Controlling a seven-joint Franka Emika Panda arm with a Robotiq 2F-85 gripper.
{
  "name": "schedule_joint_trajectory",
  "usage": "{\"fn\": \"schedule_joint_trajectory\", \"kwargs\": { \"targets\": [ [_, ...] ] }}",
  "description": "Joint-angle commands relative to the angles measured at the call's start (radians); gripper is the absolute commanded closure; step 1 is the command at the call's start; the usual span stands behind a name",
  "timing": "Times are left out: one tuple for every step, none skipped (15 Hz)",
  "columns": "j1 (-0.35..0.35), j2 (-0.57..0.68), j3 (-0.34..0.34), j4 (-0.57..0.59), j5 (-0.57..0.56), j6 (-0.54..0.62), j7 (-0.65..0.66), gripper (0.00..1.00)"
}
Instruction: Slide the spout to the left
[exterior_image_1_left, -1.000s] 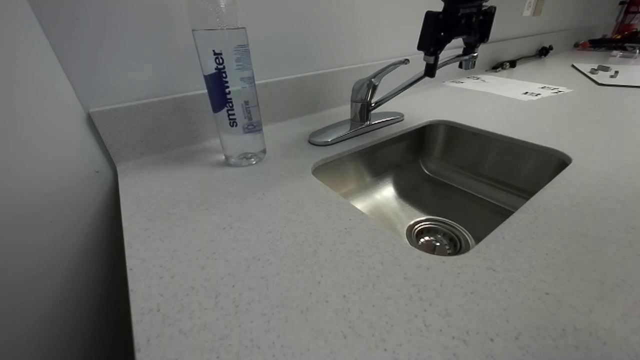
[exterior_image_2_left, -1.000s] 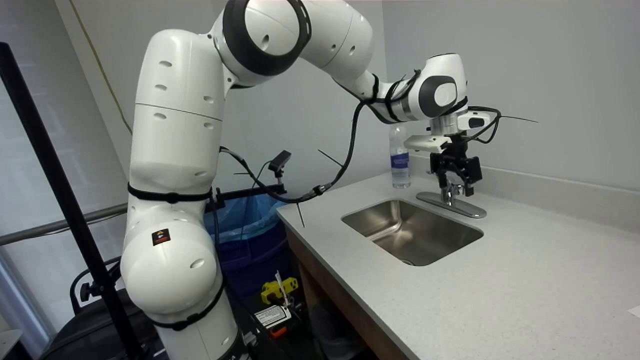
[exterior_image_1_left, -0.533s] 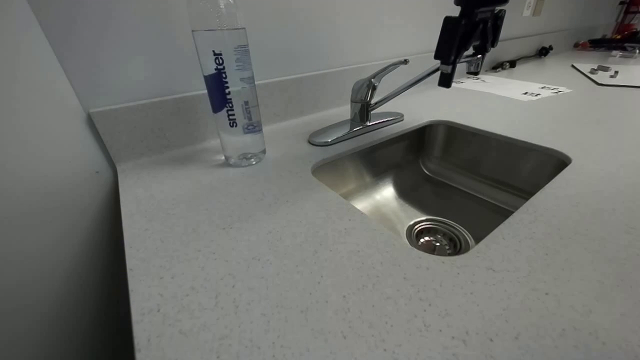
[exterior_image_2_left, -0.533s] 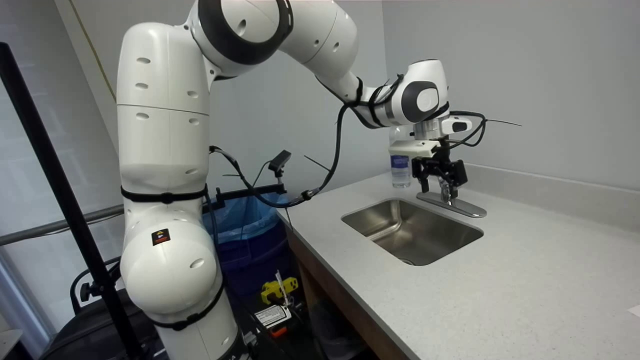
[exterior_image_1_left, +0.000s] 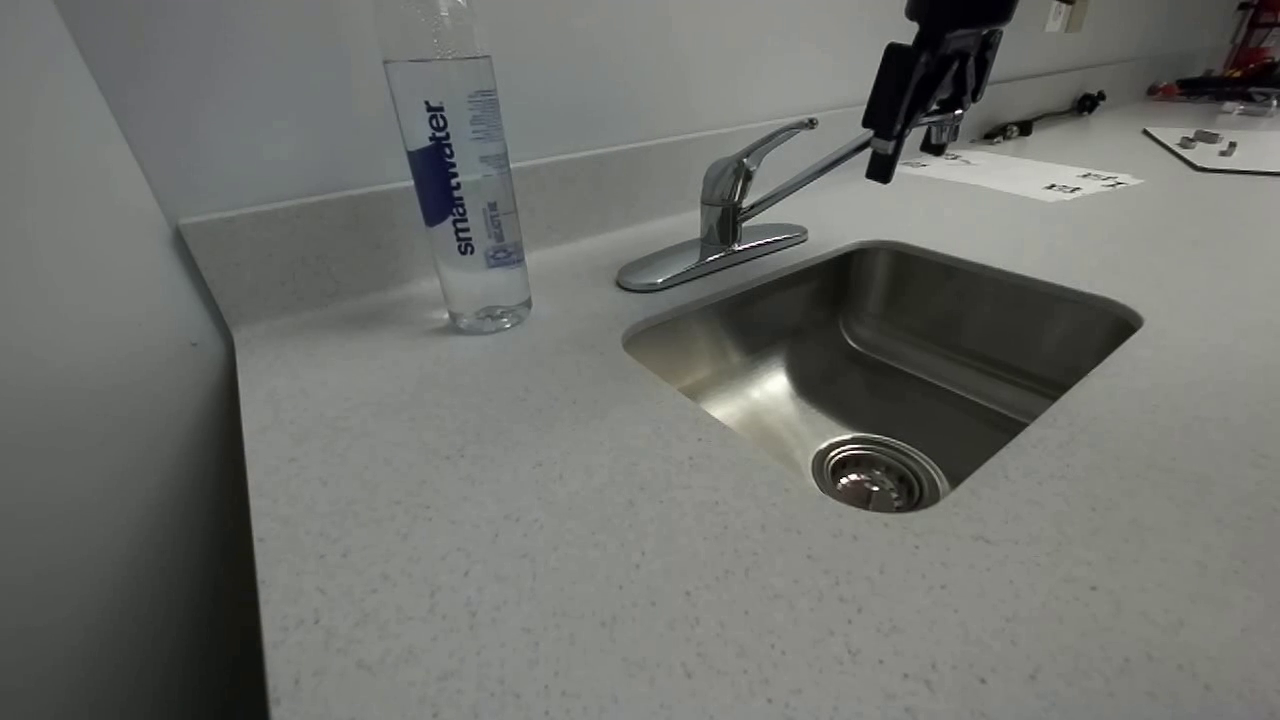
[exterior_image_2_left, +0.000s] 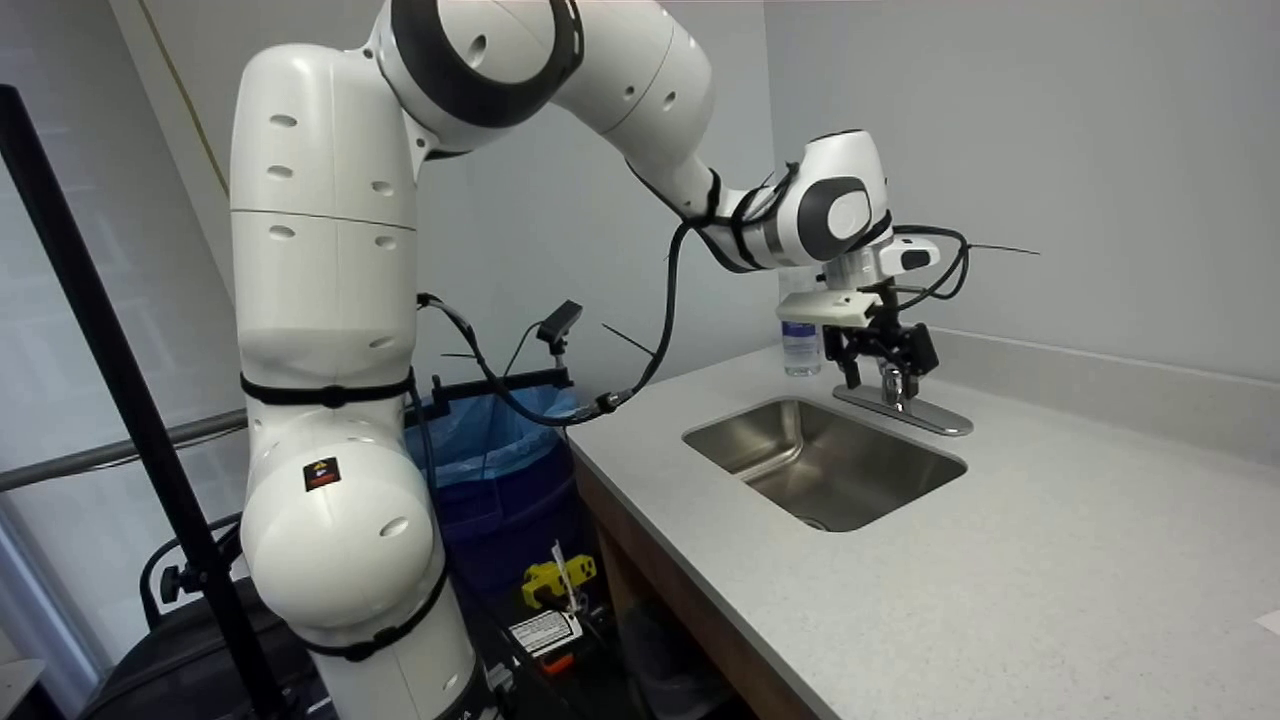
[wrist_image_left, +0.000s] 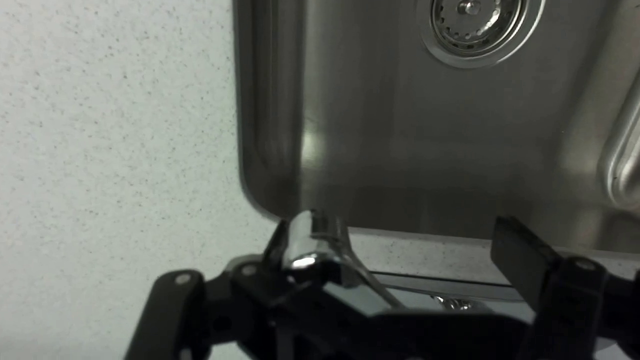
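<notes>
Jaws have tilted slightly; wide apart, gripping nothing, they straddle the chrome spout (wrist_image_left: 320, 242), whose axis slants down to the base plate (exterior_image_1_left: 665, 266); it sits nearer the jaw away from that plate, contact unclear.

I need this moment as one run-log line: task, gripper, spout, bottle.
task: slide spout left | gripper: open, straddling spout, contact unclear | spout: slanting up from faucet body | water bottle: upright on counter

Spout (exterior_image_1_left: 808, 176): polished chrome, mirror-glossy. Sink (exterior_image_1_left: 960, 310): smooth brushed steel, satin sheen. Desk (exterior_image_1_left: 450, 500): smooth, speckled, stone-like, matt. Smartwater bottle (exterior_image_1_left: 465, 190): clear glossy plastic. End effector (wrist_image_left: 392, 237): dull, matt.
</notes>
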Motion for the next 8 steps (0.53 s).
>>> {"fn": "schedule_joint_trajectory", "kwargs": {
  "targets": [
    [0.006,-0.038,0.042,-0.050,0.029,0.065,-0.044,0.00],
    [0.008,-0.047,0.048,-0.061,0.037,0.071,-0.054,0.00],
    [0.008,-0.057,0.056,-0.071,0.049,0.077,-0.064,0.00],
    [0.010,-0.066,0.067,-0.079,0.061,0.079,-0.071,0.00],
    [0.013,-0.076,0.081,-0.088,0.078,0.079,-0.077,0.00],
    [0.016,-0.082,0.095,-0.094,0.096,0.081,-0.085,0.00],
    [0.019,-0.086,0.111,-0.097,0.113,0.094,-0.092,0.00],
    [0.025,-0.088,0.127,-0.100,0.125,0.113,-0.094,0.00]
  ]
}}
